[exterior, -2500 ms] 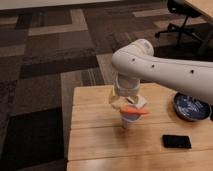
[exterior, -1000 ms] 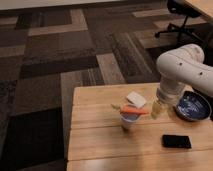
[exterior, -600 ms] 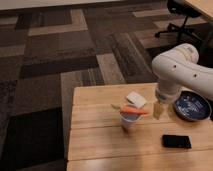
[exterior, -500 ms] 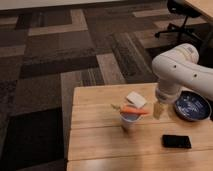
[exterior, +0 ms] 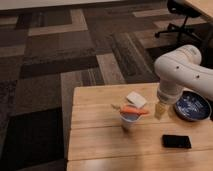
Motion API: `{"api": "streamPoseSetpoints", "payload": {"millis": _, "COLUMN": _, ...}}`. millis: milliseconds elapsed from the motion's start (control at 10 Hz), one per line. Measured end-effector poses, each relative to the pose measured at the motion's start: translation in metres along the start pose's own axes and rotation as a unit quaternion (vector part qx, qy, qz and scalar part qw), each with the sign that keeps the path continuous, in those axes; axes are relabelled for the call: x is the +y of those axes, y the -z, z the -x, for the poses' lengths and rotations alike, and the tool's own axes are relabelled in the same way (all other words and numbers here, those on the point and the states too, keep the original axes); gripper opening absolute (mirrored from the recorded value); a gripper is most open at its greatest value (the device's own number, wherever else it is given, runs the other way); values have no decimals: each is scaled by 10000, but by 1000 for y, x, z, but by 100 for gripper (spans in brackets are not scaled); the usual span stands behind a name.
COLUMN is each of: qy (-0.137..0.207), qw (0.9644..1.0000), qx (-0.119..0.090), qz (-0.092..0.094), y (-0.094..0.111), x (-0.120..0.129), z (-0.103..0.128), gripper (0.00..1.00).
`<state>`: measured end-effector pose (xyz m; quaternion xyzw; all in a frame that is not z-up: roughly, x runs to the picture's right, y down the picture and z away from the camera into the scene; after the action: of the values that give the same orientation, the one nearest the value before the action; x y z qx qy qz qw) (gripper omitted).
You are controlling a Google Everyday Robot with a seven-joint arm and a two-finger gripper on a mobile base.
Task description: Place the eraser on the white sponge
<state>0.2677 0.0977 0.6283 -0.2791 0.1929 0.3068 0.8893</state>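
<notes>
The hand (exterior: 160,110) hangs at right of centre, pointing down well above the desk (exterior: 95,145), between the sponge (exterior: 136,99) and the bowl (exterior: 192,106); whether it is wide or narrow I cannot tell. It carries nothing that can be seen. The eraser (exterior: 176,141) lies flat at lower right, below the hand and apart from it, with bare wood around it. The sponge lies near the desk's upper edge, just above the cup (exterior: 129,121). The bowl sits at the right edge of the frame. The desk's left edge is open.
</notes>
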Motion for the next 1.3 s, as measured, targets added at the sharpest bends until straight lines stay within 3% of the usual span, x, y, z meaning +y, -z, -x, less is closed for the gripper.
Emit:
{"api": "streamPoseSetpoints", "payload": {"millis": 300, "qy": 783, "qw": 9967, "qx": -138, "qz": 188, "y": -14, "x": 10, "z": -10, "gripper": 65}}
{"api": "streamPoseSetpoints", "payload": {"millis": 400, "qy": 1124, "qw": 9933, "qx": -172, "qz": 204, "y": -17, "x": 13, "z": -14, "gripper": 65}}
{"api": "streamPoseSetpoints", "payload": {"millis": 500, "qy": 1579, "qw": 9870, "qx": -235, "qz": 183, "y": -20, "x": 16, "z": -23, "gripper": 65}}
{"api": "streamPoseSetpoints", "payload": {"millis": 600, "qy": 1815, "qw": 9829, "qx": -283, "qz": 161, "y": -24, "x": 16, "z": -30, "gripper": 65}}
{"api": "streamPoseSetpoints", "payload": {"millis": 700, "qy": 1973, "qw": 9796, "qx": -341, "qz": 145, "y": -30, "x": 14, "z": -39, "gripper": 65}}
{"api": "streamPoseSetpoints", "payload": {"millis": 1000, "qy": 2184, "qw": 9745, "qx": -496, "qz": 145, "y": -58, "x": 11, "z": -53, "gripper": 65}}
{"api": "streamPoseSetpoints", "payload": {"millis": 1300, "qy": 2185, "qw": 9743, "qx": -526, "qz": 163, "y": -66, "x": 10, "z": -56, "gripper": 65}}
